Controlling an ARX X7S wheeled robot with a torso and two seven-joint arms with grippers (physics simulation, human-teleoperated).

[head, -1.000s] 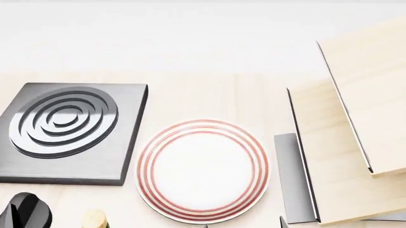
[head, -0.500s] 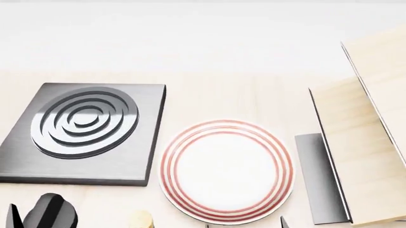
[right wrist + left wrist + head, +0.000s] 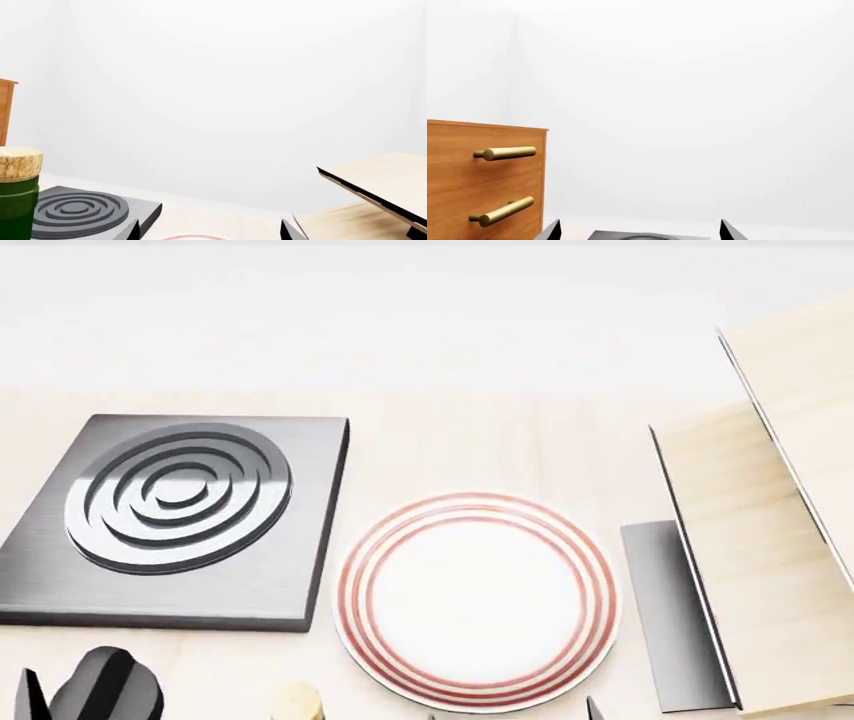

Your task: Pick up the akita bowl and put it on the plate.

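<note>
**Plate in view, bowl out of sight**

I see only dark fingertips of my left gripper (image 3: 639, 231) and right gripper (image 3: 210, 231), set apart and holding nothing. Nearest on the pale wooden table (image 3: 441, 440) stands a cork-topped green bottle (image 3: 17, 192). Beyond it lies the flat white plate with red rings (image 3: 475, 600), just beside the dark square ringed burner (image 3: 180, 520). No view shows the akita bowl.

table (image 3: 467, 430): pale wood | on it: plate (image 3: 477, 601), burner (image 3: 174, 525), bottle (image 3: 17, 197)
</note>
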